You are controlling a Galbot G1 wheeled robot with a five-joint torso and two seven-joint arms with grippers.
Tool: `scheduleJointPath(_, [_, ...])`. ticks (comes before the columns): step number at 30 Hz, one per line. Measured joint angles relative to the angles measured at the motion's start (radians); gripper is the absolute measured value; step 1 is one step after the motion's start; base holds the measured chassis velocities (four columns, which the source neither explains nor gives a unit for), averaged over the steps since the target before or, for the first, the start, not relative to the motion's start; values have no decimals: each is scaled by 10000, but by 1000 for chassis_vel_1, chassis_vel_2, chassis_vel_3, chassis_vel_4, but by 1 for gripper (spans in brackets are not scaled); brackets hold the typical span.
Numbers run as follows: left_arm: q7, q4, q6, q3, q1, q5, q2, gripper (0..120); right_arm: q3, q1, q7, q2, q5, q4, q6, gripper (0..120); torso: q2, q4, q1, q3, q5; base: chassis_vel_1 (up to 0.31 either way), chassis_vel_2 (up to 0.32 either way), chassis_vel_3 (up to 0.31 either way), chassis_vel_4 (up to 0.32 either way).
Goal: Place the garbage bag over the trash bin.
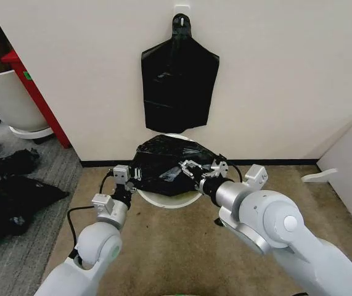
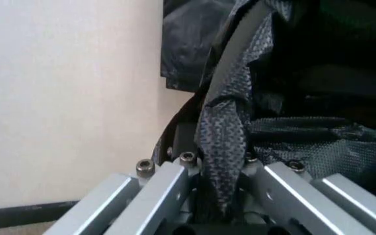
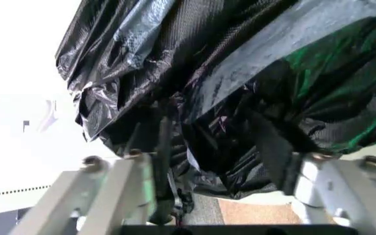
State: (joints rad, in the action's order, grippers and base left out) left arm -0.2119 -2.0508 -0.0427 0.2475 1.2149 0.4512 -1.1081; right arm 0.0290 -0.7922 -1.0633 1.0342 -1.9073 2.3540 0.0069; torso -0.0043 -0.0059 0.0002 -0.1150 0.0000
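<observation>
The garbage bag (image 1: 166, 163) lies draped over the trash bin (image 1: 172, 200) on the floor by the wall, its long axis running nine to three o'clock. The left end effector (image 1: 131, 176) pinches its nine o'clock edge. The right end effector (image 1: 194, 171) is closing on film at three o'clock, seemingly to stretch the mouth across the rim.

Even bright indoor light, soft shadows; glare on garbage bag (image 1: 166, 163); wrist views blurry up close.
</observation>
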Motion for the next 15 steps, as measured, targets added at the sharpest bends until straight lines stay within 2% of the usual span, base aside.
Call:
scheduleJointPath(2, [10, 0, 4, 3, 0, -3, 0, 0, 0, -22, 8, 0, 17, 4, 2, 36, 0, 0, 0, 0, 0, 0, 0, 0, 0])
scheduleJointPath(5, [37, -1, 9, 2, -5, -20, -12, 0, -17, -104, 41, -6, 58, 11, 3, 26, 0, 0, 0, 0, 0, 0, 0, 0, 0])
scheduleJointPath(7, [57, -13, 12, -7, -10, -40, -43, 0, -55, -215, 103, -56, 109, 45, -4, 15, 0, 0, 0, 0, 0, 0, 0, 0, 0])
scheduleJointPath(9, [61, -17, 12, -10, -10, -44, -51, 0, -72, -248, 128, -74, 119, 55, -10, 11, 0, 0, 0, 0, 0, 0, 0, 0, 0])
scheduleJointPath(12, [66, -22, 12, -15, 16, -45, -73, 0, -177, -407, 289, -151, 147, 92, -124, 0, 0, 0, 0, 0, 0, 0, 0, 0, 0])
scheduleJointPath(15, [60, -38, -21, -17, 23, 13, -65, 0, -232, -558, 488, -214, 228, 142, -283, 0, 0, 0, 0, 0, 0, 0, 0, 0, 0])
